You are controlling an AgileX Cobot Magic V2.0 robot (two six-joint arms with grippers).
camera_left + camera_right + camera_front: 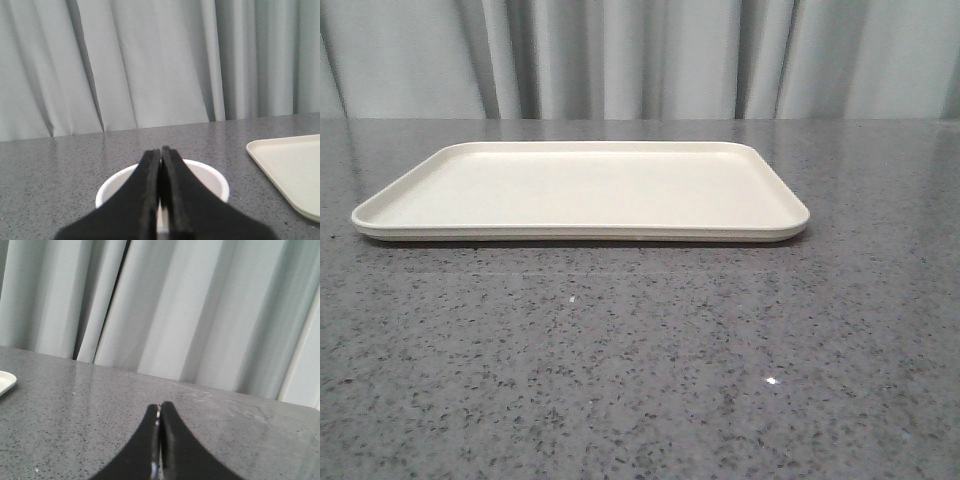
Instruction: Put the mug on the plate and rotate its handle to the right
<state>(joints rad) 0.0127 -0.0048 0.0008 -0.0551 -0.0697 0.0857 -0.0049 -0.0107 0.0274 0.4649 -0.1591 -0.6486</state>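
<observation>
One plate (580, 190) lies flat on the grey speckled surface (640, 380) in the front view, a cream rectangle with rounded corners and a low raised rim. Its long axis runs left to right across the view, and its short sides face the left and right edges of the surface. Nothing rests on it. No arm and no mug appear in the front view.

One mug (210, 182) shows only in the left wrist view, as a white round rim standing upright on the surface with its mouth facing up. It sits directly beyond and below the left end effector (161, 152), partly covered by the black fingers (145, 200). Its handle and printed face are hidden, so which way the handle points cannot be told. A corner of the plate (290, 170) lies in the same view, apart from the mug with bare surface between them.

There are two end effectors, one per wrist view. The left one has its two fingers pressed together with nothing between the tips. The right end effector (159, 407) is likewise closed, its fingers (172, 445) meeting along a thin seam, empty, above bare surface. A small edge of the plate (5, 381) shows at the border of the right wrist view. Pale pleated curtains (640, 60) hang behind the surface.
</observation>
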